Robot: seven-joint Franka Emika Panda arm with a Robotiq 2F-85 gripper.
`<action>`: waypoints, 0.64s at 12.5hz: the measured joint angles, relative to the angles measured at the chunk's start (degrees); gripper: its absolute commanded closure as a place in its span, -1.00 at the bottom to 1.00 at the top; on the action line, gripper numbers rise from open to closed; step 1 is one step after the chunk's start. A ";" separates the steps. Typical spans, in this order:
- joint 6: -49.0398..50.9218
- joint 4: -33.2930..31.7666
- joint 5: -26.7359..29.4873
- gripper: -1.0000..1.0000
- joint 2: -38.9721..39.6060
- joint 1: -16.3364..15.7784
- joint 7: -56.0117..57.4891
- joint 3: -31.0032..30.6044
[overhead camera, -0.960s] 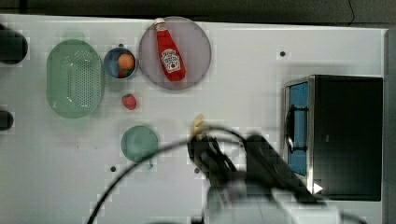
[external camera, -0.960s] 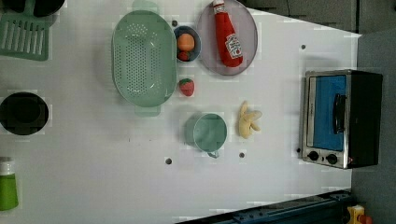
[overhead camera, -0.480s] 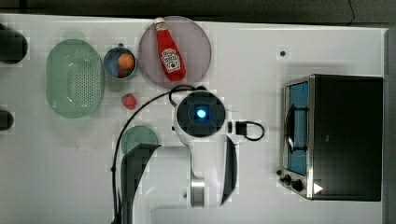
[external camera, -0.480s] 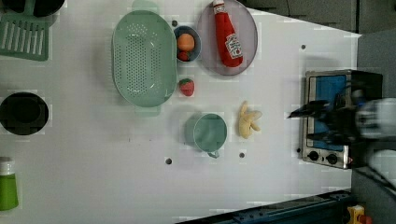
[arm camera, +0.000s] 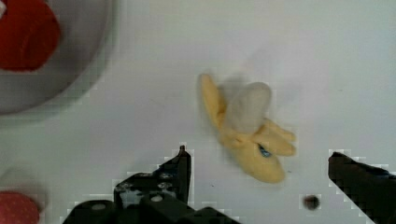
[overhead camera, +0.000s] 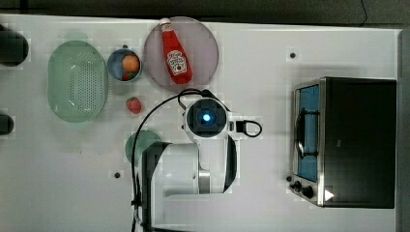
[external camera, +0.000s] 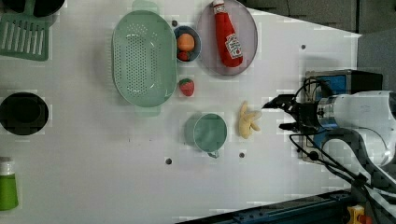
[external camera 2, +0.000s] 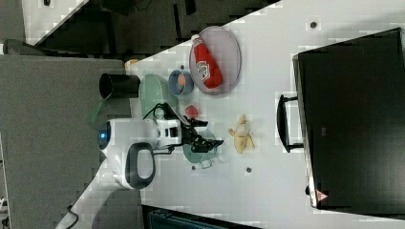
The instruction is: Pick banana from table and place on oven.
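A robot gripper hangs with its jaws spread wide above a peeled banana lying on the white table.

A dark floor runs past the far edge of the white work surface in the top view. In the right view, a grey panel, perhaps a partition or cabinet side, stands beside that surface. A blue rail borders its near edge in the left view.
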State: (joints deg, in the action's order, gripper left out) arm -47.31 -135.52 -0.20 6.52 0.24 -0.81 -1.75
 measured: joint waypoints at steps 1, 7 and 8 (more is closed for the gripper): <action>-0.62 0.00 -0.25 -1.00 1.21 0.04 0.17 0.06; -12.73 -3.25 -0.73 -1.00 10.97 0.42 0.14 -0.32; -13.18 -3.92 -0.58 -1.00 12.59 0.41 0.15 -0.64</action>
State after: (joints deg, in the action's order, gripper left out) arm -60.49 -139.43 -0.77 19.11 0.64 -0.66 -2.38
